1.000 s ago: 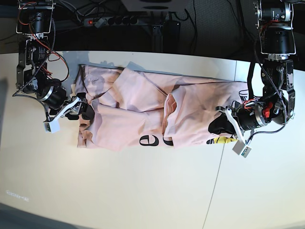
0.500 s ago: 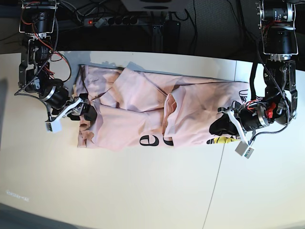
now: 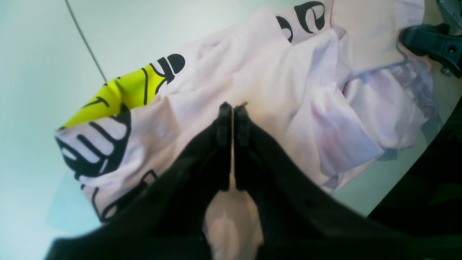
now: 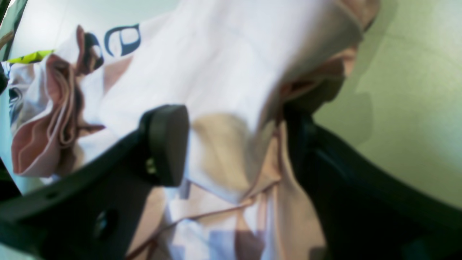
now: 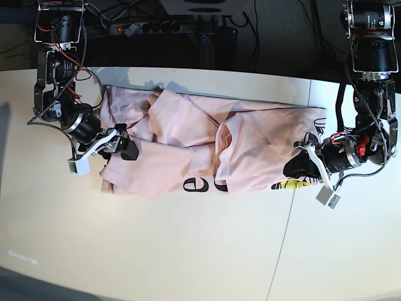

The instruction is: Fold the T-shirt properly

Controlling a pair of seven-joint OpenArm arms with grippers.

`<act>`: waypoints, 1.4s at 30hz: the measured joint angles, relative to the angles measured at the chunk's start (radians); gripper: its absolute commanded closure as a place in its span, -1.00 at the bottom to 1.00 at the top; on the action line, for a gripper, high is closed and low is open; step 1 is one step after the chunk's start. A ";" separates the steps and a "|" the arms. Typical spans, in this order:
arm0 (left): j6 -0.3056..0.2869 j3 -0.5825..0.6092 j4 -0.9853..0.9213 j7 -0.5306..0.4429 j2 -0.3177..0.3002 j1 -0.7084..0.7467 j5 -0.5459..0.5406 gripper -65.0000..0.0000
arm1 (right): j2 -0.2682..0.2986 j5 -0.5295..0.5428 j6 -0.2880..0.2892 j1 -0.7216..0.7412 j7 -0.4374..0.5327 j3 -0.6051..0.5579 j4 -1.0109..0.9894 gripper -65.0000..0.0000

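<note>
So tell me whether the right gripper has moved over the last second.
Yes. In the base view the right gripper has shifted right, farther onto the T-shirt, away from the table's left edge.

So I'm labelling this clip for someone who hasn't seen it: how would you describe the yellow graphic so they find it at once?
Start from the pale pink T-shirt spread crumpled across the white table. Follow it to the end where the left gripper is shut on the cloth. There, at the shirt's near edge, sits the yellow graphic, outlined in black; it is the only bright colour on the shirt, unlike the plain black lettering further along.
</note>
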 measured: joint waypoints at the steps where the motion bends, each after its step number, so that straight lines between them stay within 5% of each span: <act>1: 0.000 0.000 0.000 0.000 0.000 0.000 0.000 0.96 | 0.000 0.000 0.000 0.000 0.001 0.000 0.000 -0.21; 11: -0.015 -0.111 0.000 0.058 0.000 0.000 -0.148 0.96 | 0.000 -0.048 0.000 -0.004 0.027 0.000 -0.007 1.00; 24: -0.022 -0.254 0.000 0.113 -0.011 0.074 -0.219 0.96 | 0.010 -0.170 0.000 0.000 0.106 0.035 -0.007 1.00; 33: -0.023 -0.254 0.000 0.112 -0.031 0.131 -0.220 0.96 | 0.116 -0.172 0.002 -0.009 0.036 0.230 -0.016 1.00; 42: -0.023 -0.254 0.000 0.111 -0.031 0.131 -0.221 0.96 | 0.180 -0.059 0.003 -0.017 -0.013 0.260 -0.023 1.00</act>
